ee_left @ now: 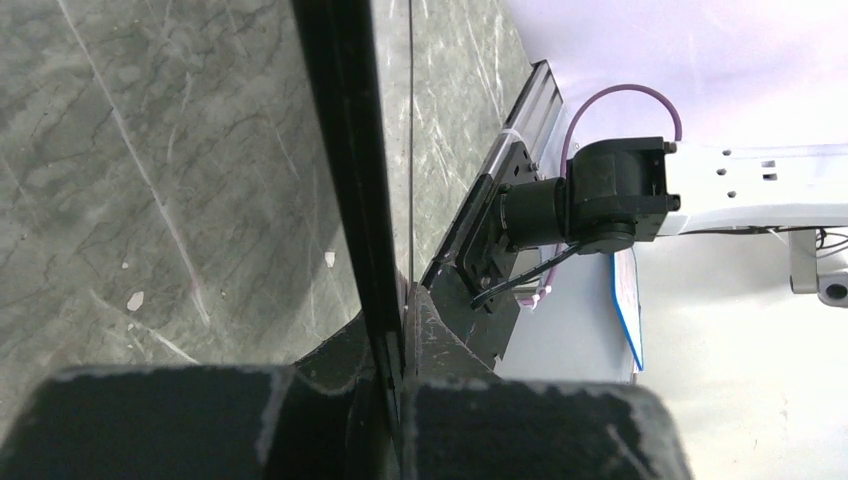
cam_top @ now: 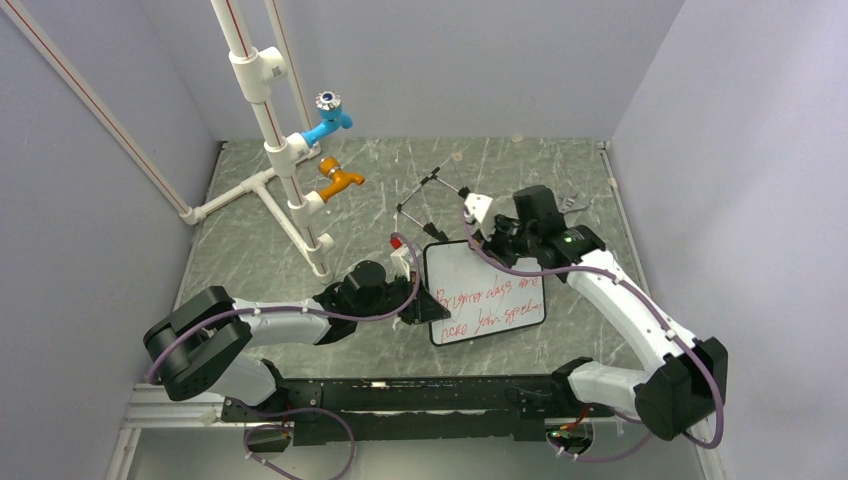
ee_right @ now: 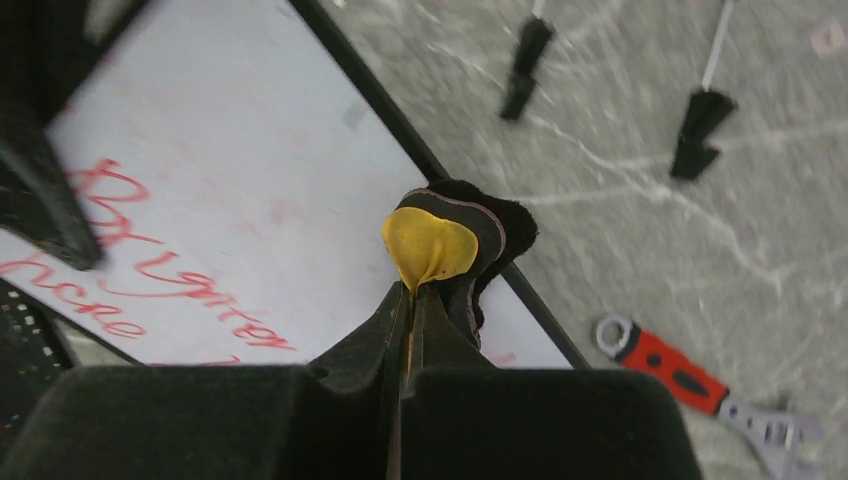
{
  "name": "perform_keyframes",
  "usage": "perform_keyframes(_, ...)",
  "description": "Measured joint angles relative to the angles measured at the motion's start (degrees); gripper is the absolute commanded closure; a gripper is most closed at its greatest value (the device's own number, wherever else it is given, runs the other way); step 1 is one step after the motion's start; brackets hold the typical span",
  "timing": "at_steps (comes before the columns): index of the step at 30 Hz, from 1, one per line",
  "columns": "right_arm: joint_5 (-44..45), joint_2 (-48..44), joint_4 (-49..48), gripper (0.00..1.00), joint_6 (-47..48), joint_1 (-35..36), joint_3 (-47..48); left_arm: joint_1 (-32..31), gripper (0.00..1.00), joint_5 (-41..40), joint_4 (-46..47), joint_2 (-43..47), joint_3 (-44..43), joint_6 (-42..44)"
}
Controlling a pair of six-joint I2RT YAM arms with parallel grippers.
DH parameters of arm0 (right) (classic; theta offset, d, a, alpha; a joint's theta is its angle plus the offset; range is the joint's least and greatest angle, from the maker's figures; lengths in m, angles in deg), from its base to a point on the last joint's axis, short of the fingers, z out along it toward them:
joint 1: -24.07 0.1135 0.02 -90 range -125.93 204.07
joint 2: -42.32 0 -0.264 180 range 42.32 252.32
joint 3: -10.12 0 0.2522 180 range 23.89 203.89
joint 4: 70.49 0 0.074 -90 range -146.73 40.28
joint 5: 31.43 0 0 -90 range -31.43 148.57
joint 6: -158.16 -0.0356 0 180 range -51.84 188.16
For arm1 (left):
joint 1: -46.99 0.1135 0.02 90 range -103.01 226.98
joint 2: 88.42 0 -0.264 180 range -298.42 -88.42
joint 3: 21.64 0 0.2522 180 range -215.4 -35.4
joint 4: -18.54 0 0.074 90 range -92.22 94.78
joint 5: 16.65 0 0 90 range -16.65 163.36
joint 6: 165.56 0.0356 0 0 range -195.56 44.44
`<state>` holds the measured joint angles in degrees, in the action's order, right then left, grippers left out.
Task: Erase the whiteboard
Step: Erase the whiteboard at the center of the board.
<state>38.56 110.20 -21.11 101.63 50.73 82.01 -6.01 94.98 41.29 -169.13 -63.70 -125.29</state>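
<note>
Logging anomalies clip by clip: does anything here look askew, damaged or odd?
The eraser is squashed in the right claw, its yellow foam bulging out. The board is askew, pinched at its left edge by the left claw, red writing unerased. A red-handled wrench lies nearby, unrelated to erasing.

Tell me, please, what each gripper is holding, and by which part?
The left gripper is shut on the whiteboard, clamping the black frame at its side edge. The right gripper pinches the yellow-and-black eraser by its near end.
</note>
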Motion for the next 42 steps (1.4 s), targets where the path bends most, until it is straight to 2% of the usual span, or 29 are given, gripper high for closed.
perform_keyframes(5, -3.82, 2.21, 1.27, 1.0, 1.77, 5.81, 2.03, 0.13, 1.0, -0.55, -0.94, 0.0, 0.0, -0.74)
perform_keyframes(10, -6.54, -0.11, 1.33, 1.0, 3.21, 6.99, -1.51, 0.13, 1.0, -0.52, -0.87, 0.0, 0.0, -0.37)
perform_keyframes(14, -7.32, -3.93, 0.09, 1.0, 1.55, 1.6, -6.1, 0.15, 1.0, -0.46, -0.72, 0.0, 0.0, 0.28)
perform_keyframes(18, -5.31, -4.46, -0.72, 1.0, -0.81, -4.94, -6.64, 0.13, 1.0, -0.22, -0.37, 0.0, 0.0, 0.57)
perform_keyframes(24, -4.7, -1.62, 1.03, 1.0, -1.05, -4.42, -3.37, 0.15, 1.0, -0.52, 0.02, 0.04, 0.0, 0.52)
perform_keyframes(30, -6.45, -1.79, 1.53, 1.0, 2.25, 1.49, -2.32, 0.13, 1.0, -0.48, -0.17, 1.07, 0.63, 1.05)
perform_keyframes(37, -4.28, -4.26, -1.88, 1.0, -0.37, -10.19, -7.15, 0.09, 1.0, -0.44, 0.02, 1.38, 0.98, 0.98)
perform_keyframes(42, -4.87, -4.63, -1.22, 1.0, 2.03, -11.43, -8.94, 0.09, 1.0, -0.5, -0.72, 1.81, 0.98, 0.63)
